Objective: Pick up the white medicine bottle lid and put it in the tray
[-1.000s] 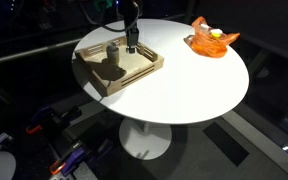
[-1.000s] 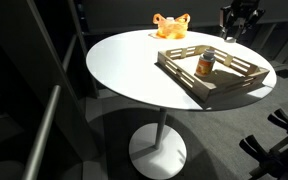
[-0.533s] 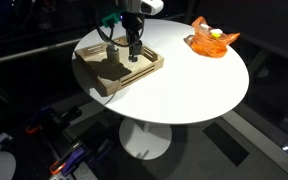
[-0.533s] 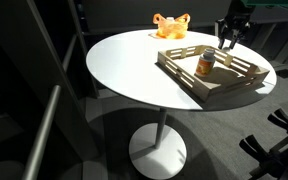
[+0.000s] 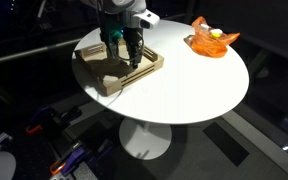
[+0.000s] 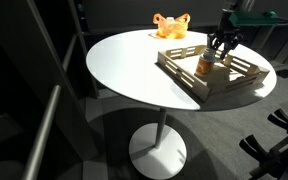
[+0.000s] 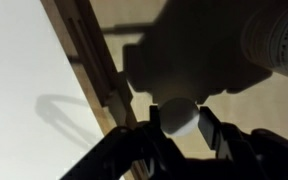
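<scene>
The step in hand looks like the release: the gripper is clamped on the white medicine bottle lid, its 2 dark fingers pressing the cap from either side, and it hangs over the tray just inside the wooden rim. To do this well, I judge the arm should come straight down until the lid is close to the tray floor, then part the fingers slowly, so the light cap does not bounce or roll. It sits near the rim in the wrist view, so a small shift toward the tray's middle would be safer, while keeping apart from the bottle that stands in the tray. In both exterior views the gripper is low over the tray, just beside the bottle. The lid itself is a tiny, smooth, white round cap, far smaller than the light tan tray. The 2 exterior views are too small to show it.
</scene>
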You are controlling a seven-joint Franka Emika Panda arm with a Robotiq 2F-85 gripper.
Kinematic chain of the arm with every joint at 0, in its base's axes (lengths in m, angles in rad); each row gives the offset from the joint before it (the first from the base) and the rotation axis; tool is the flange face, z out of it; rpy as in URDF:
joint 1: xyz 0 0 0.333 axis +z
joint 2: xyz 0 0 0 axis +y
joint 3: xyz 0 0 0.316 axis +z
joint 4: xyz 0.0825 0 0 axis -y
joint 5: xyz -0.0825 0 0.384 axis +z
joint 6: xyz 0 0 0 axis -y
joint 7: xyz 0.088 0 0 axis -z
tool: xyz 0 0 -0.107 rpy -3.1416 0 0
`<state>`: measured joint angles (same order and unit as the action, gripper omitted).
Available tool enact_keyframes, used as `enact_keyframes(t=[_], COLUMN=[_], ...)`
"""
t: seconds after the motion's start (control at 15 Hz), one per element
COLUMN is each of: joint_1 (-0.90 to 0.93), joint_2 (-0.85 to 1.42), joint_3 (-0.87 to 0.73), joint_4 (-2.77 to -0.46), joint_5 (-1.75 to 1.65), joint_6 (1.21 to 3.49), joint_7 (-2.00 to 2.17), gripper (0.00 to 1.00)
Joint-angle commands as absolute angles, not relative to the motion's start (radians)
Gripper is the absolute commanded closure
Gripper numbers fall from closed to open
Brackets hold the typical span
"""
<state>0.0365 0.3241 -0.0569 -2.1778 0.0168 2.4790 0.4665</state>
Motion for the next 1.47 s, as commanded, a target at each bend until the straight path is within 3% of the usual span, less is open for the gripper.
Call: enact_keyframes(t=[0.0, 0.07, 0.13, 0.2, 0.47, 1.4], joint_1=[0.054, 0.057, 0.061, 0.062, 0.051, 0.045], joint_2=[0.362, 0.364, 0.362, 0.356, 0.281, -0.136], joint_3=[-0.062, -0.063, -0.063, -0.063, -0.05, 0.007], joint_4=[-2.137, -2.135, -2.136, -2.139, -2.161, -2.164], joint_5=[0.014, 0.014, 0.013, 0.015, 0.039, -0.023], joint_6=[2.493, 2.496, 2.494, 2.492, 2.433, 1.86], joint_7=[0.448, 0.446, 0.446, 0.443, 0.401, 0.301], gripper=[0.81, 0.77, 0.32, 0.31, 0.0, 0.0])
